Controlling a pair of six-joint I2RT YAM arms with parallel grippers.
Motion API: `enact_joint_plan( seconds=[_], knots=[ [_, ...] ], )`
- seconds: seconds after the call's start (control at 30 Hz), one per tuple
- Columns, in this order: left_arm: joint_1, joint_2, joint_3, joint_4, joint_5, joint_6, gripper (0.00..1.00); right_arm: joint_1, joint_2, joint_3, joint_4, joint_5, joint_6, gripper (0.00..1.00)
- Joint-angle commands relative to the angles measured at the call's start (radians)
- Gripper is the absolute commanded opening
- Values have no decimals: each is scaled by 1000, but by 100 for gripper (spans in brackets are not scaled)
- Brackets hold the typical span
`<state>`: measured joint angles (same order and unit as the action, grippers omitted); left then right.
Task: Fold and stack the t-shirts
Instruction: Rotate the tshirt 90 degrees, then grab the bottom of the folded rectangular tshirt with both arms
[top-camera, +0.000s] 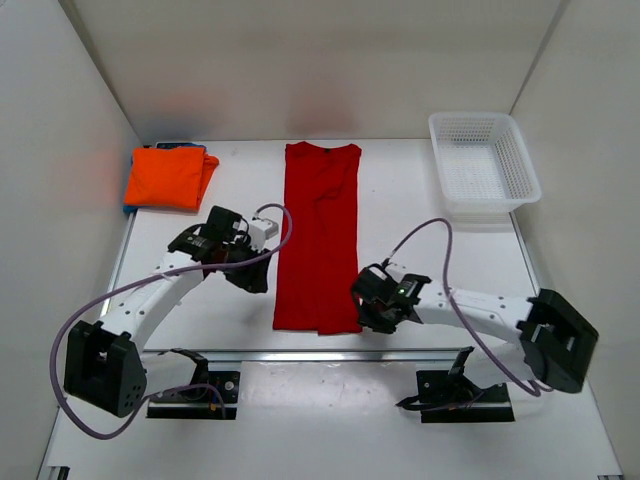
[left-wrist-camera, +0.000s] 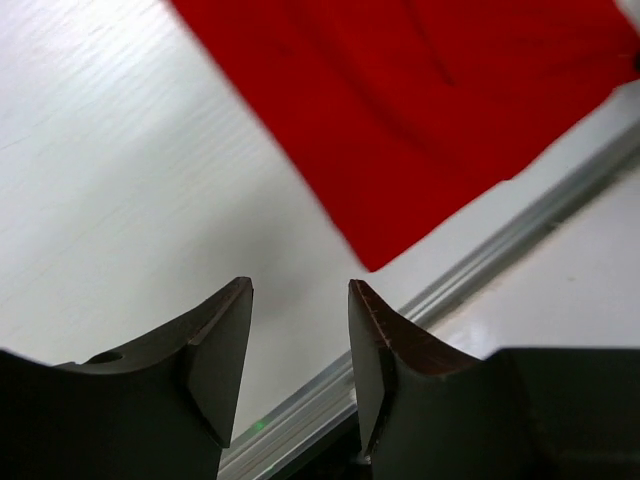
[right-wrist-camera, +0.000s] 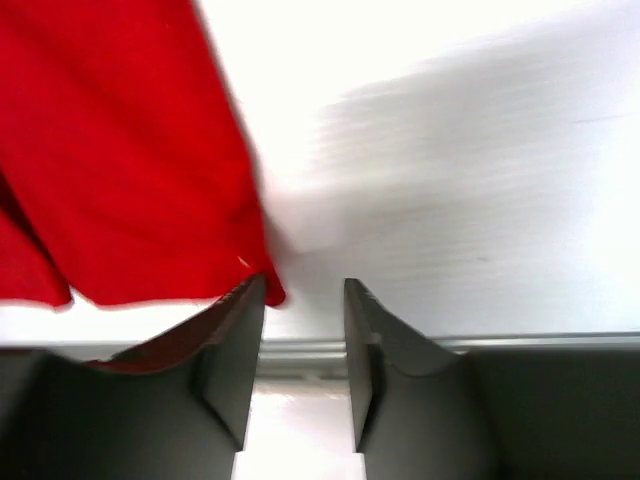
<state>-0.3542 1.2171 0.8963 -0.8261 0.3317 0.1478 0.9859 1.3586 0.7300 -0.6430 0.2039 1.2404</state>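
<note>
The deep red t-shirt (top-camera: 318, 235) lies flat as a long narrow strip down the middle of the table. An orange t-shirt (top-camera: 168, 177) sits folded at the back left, on top of a blue one (top-camera: 180, 147) that shows only at its edge. My left gripper (top-camera: 252, 277) hovers just left of the red strip's near half. In the left wrist view this gripper (left-wrist-camera: 300, 290) is open and empty, with the red cloth (left-wrist-camera: 450, 100) ahead. My right gripper (top-camera: 368, 310) is at the strip's near right corner. It stands open (right-wrist-camera: 305, 285), and the red corner (right-wrist-camera: 120, 150) touches its left fingertip (right-wrist-camera: 250, 295).
A white lattice basket (top-camera: 482, 165) stands at the back right. A metal rail (top-camera: 330, 355) runs along the table's near edge just behind both grippers. White walls close in the left, back and right sides.
</note>
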Motion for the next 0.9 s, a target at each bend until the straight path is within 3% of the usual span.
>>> enact_joint_plan(
  seconds=[0.0,0.17,0.4,0.53,0.87],
  knots=[
    [-26,-2,-25,53,131,-62,55,-15,-134,-38,3,57,-97,36],
    [-40,12,-109,97,155,-129,56,34,-219,26,49,55,-170,37],
    [-51,58,-201,189,182,-266,58,62,51,190,198,-47,-249,37],
    [-45,67,-237,211,124,-301,59,40,173,253,261,-116,-280,36],
    [-52,157,-264,278,133,-358,60,36,301,263,307,-224,-292,37]
  ],
)
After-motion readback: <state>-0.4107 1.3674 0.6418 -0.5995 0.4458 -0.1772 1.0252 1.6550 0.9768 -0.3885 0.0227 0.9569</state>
